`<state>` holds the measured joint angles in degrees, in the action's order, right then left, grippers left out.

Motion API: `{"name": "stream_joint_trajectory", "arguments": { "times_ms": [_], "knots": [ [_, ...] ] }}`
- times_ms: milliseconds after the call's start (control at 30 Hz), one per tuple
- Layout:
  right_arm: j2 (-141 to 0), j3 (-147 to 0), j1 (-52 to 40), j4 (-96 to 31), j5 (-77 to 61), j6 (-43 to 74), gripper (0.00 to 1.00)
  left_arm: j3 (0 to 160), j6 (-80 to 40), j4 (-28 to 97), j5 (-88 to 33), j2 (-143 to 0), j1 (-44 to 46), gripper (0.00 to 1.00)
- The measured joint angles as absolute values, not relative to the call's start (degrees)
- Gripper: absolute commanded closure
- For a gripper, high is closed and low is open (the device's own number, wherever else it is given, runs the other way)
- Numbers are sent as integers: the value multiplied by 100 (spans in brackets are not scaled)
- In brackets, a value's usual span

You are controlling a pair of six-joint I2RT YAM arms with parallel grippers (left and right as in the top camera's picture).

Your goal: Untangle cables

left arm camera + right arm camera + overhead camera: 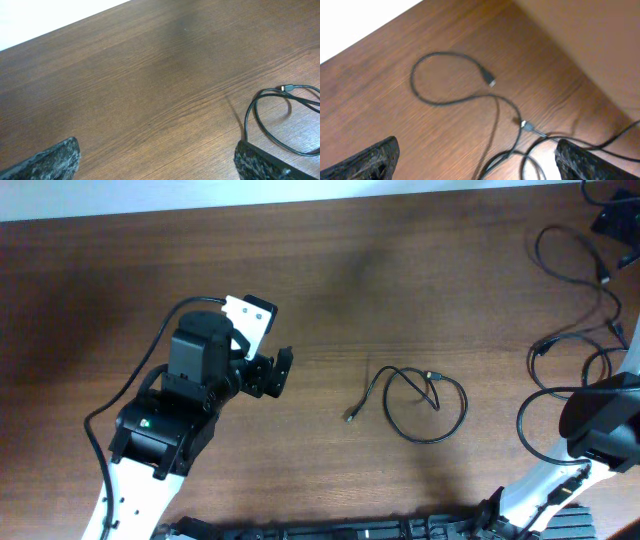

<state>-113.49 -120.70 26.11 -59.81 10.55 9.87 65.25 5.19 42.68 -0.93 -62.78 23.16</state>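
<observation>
Left arm (160, 430): white link, black joints, white wrist block (250, 318); left gripper (283, 373) black, speckled.

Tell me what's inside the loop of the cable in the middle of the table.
Bare wooden table and a bend of the cable itself, curling inward. Nothing covers the loop, so nothing there is hidden.

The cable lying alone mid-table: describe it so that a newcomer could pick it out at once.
Look at the brown wooden table from overhead, just right of centre. A thin black cable lies there in one loose loop with small plug ends. Unlike the cords massed at the picture's right edge, it lies alone, nothing touching it.
</observation>
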Motion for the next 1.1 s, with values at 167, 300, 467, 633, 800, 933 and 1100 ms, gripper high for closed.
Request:
{"name": "stream_joint_trajectory", "arguments": {
  "times_ms": [167,300,467,633,800,933,1100],
  "knots": [
    [-11349,-12070,2611,-6396,316,880,1,6525,519,4268,-93,-6278,2316,1],
    [-11349,-12075,2611,-6930,-510,499,1,6525,519,4268,-93,-6278,2316,1],
    [-11349,-12079,2609,-7835,-1632,-384,1,6525,519,4265,-93,-6278,2316,1],
    [-11349,-12079,2381,-8639,-2340,-1280,1,6525,519,4268,-93,-6278,2316,1],
    [-11349,-12081,1710,-9264,-2353,-1640,1,6525,519,4268,-93,-6278,2316,1],
    [-11349,-12081,1190,-9699,-2132,-1712,0,6525,519,4270,-93,-6278,2316,1],
    [-11349,-12009,816,-9699,-1865,-1647,0,6525,519,4270,-93,-6278,2316,1]
  ]
}}
